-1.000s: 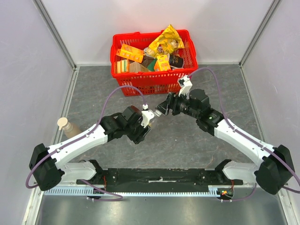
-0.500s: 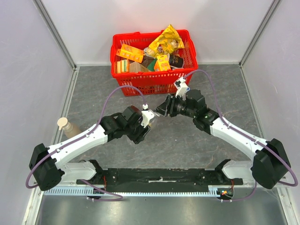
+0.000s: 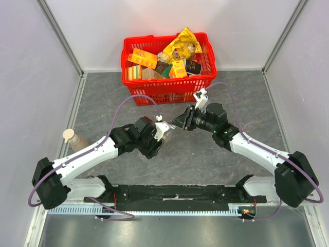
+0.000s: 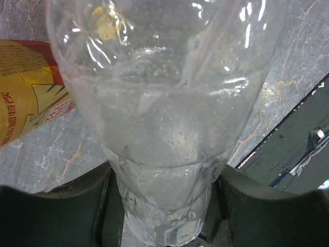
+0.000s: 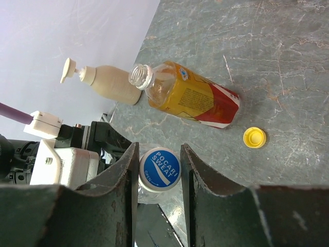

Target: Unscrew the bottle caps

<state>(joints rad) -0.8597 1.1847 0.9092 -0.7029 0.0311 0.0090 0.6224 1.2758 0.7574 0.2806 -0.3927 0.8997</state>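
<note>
Blue cap (image 5: 160, 170) faces my right claw (image 5: 159, 148) head-on, its narrow jaws touching both sides; my left claw (image 4: 164, 198) clamps the clear bottle (image 4: 164, 103).

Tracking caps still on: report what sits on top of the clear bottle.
A blue cap tops the clear bottle, between the right gripper's fingers. The mouth and threads beneath the cap are covered.
</note>
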